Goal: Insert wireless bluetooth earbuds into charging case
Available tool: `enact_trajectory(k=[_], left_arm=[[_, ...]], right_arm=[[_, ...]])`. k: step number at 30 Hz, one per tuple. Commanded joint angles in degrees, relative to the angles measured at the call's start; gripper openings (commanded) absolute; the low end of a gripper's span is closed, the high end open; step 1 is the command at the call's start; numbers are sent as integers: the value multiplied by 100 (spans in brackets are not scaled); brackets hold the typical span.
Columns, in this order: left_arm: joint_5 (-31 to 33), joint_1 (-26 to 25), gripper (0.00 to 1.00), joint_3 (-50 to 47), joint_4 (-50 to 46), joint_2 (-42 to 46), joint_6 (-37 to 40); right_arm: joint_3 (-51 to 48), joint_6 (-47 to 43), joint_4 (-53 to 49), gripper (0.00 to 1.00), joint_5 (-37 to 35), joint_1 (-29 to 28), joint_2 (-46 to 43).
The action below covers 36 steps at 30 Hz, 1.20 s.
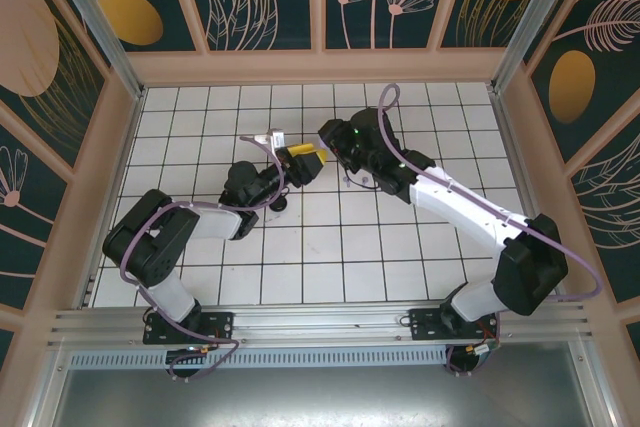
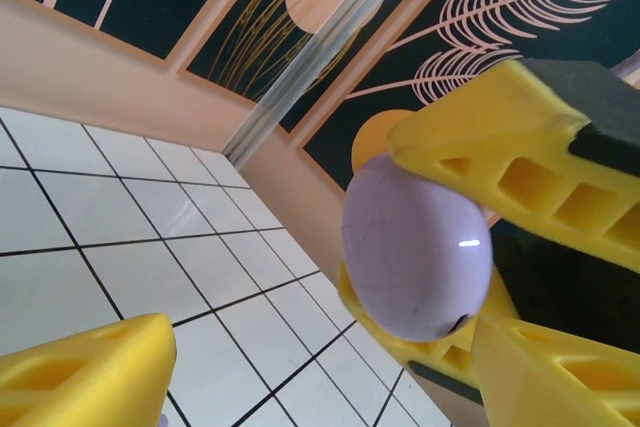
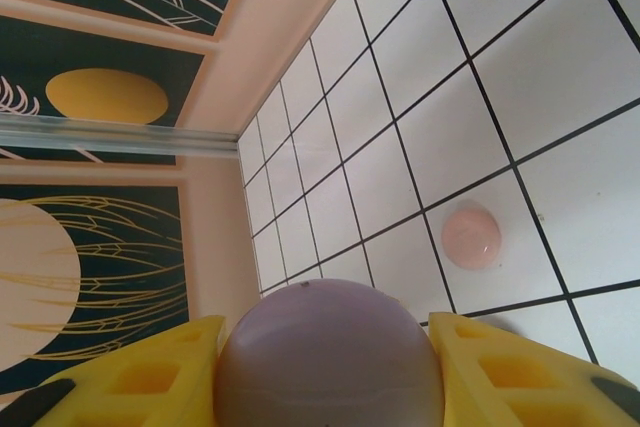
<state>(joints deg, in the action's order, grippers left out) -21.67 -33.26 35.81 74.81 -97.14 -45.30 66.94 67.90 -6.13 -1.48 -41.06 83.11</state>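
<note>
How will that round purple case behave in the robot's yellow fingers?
The lilac case looks smooth and shiny, with a bright glint on it, so it could slip. It is domed where the right gripper pinches it, so it might swivel or pop out. It shows no dent under the squeeze, so it is probably hard, not squishy.

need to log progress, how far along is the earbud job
Early. Nothing looks inserted yet: the lilac case looks closed, clamped by the right gripper, with the left gripper open beside it. A pink case lies on the table. Opening cases and seating earbuds remain.
</note>
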Motion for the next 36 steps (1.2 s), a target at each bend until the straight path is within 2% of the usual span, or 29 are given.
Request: enact_trajectory(k=[1, 13, 16, 24, 29, 36], left_arm=[[-58, -40, 78, 137, 347, -32, -41], [-21, -49, 76, 284, 322, -68, -49], [-48, -47, 69, 299, 333, -68, -50], [21, -48, 41, 267, 411, -222, -67], [49, -49, 27, 268, 432, -209, -78], [40, -49, 13, 260, 438, -191, -87]], right_arm=[[178, 17, 182, 34, -51, -60, 95], [285, -13, 235, 34, -10, -218, 184], [309, -22, 225, 34, -28, -245, 185], [320, -40, 191, 34, -52, -297, 152], [294, -22, 191, 34, -93, -314, 122], [289, -4, 212, 36, -159, -310, 76]])
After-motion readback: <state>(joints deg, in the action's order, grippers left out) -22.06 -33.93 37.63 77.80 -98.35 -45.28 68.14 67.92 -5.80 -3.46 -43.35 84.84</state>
